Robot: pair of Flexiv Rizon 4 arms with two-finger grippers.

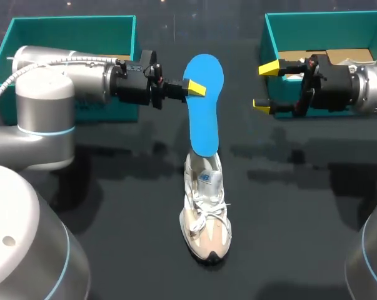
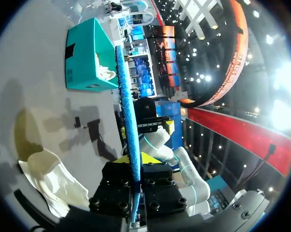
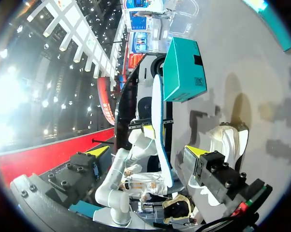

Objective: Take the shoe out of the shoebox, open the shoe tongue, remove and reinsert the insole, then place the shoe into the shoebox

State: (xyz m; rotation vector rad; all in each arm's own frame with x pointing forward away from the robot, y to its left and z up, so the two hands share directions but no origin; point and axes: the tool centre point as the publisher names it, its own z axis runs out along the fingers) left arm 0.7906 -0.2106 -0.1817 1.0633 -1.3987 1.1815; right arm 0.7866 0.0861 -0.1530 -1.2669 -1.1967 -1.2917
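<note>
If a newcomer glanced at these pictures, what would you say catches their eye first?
The blue insole stands out most. It is held upright over mid-table, pinched by the left gripper, with its lower end at the opening of the pale shoe standing on the dark table. Next comes the right gripper, which hangs open and empty in front of the teal shoebox at the back right.

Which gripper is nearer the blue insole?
Left. The left gripper is shut on the insole near its upper end; the right gripper is open, off to the side, not touching it.
</note>
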